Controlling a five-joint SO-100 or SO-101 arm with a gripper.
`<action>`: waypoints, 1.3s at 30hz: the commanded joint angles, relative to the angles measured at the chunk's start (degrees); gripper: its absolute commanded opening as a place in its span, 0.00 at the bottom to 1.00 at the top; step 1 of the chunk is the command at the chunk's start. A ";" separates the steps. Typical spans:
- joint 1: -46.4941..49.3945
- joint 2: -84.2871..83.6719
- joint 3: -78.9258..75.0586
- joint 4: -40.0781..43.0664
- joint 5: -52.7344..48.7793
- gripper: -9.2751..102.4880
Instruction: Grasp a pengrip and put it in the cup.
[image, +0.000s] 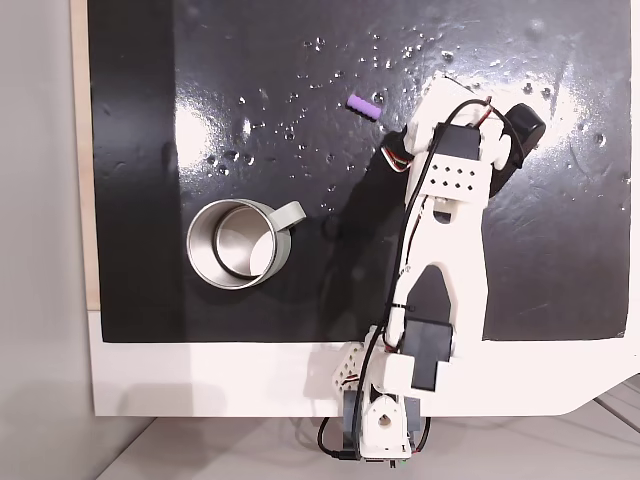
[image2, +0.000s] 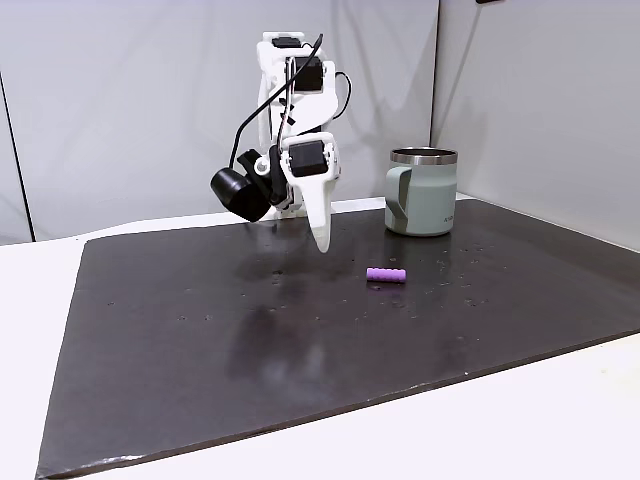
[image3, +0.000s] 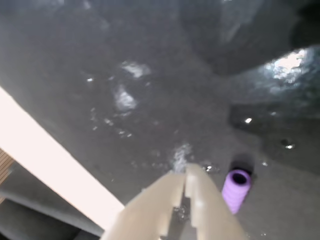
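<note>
The pengrip is a small purple ribbed tube lying on the black mat, also seen in another fixed view and the wrist view. My gripper hangs above the mat a short way from the pengrip, fingers pointing down, shut with nothing between them. In the wrist view the gripper shows its pale fingertips closed together, just left of the pengrip. From above, the gripper sits right of the pengrip. The cup, a shiny metal mug with a side handle, stands upright and apart from both.
A glossy black mat covers the white table. The arm's base stands at the table's near edge in the overhead-like fixed view. Grey walls rise behind the table.
</note>
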 joint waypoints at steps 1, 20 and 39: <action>-1.76 -4.57 -10.37 4.13 1.67 0.08; -11.25 -13.01 -24.87 16.61 8.17 0.31; -12.74 -21.27 -26.89 17.05 7.82 0.34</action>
